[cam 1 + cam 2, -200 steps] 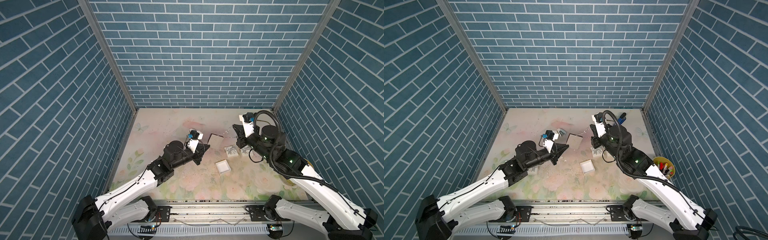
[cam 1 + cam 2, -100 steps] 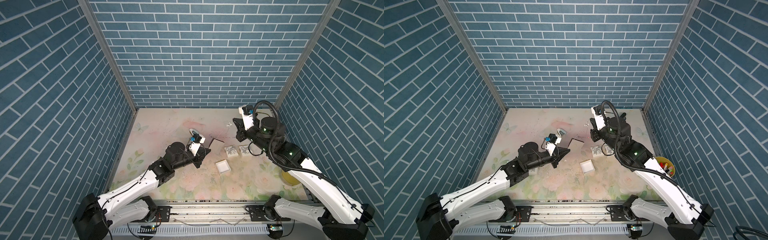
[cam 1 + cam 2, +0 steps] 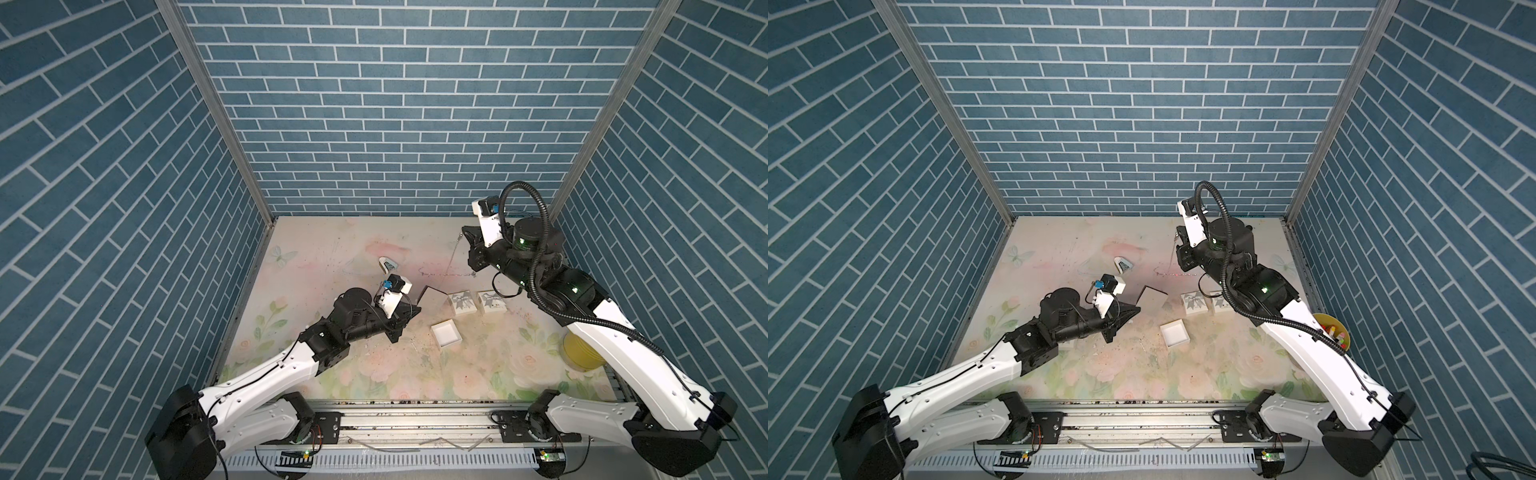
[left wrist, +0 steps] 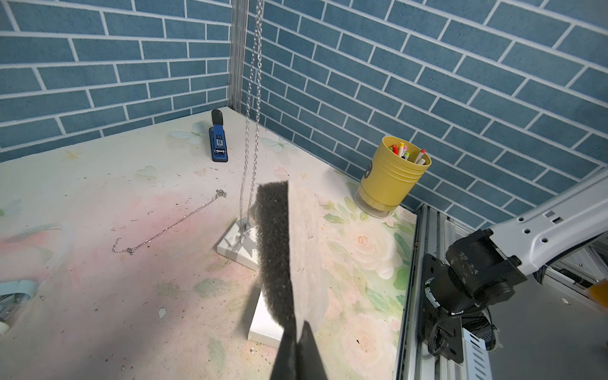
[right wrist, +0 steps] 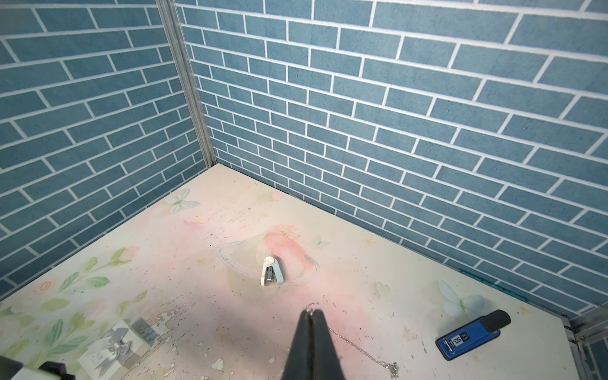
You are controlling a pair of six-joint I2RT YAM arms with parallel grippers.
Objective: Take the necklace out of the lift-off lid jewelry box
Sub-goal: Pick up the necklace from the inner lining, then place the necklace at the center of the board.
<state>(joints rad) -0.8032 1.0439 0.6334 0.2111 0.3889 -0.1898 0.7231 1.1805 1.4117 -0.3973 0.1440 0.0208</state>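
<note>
Right pincer pinched shut on necklace, which dangles above far-right table. Left pincer clamps foam pad. Take-out step looks nearly done. Next: lower necklace onto bare table, release gently.

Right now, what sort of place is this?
Probably a staged robot test cell, not a real room: blue brick-print wall panels enclose a floral tabletop, and a metal mounting rail runs along its front.

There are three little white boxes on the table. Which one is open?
The plain box with no bow, lying apart from the pair: its bare white inside shows, while the two bow-topped boxes show only their decorated tops.
</note>
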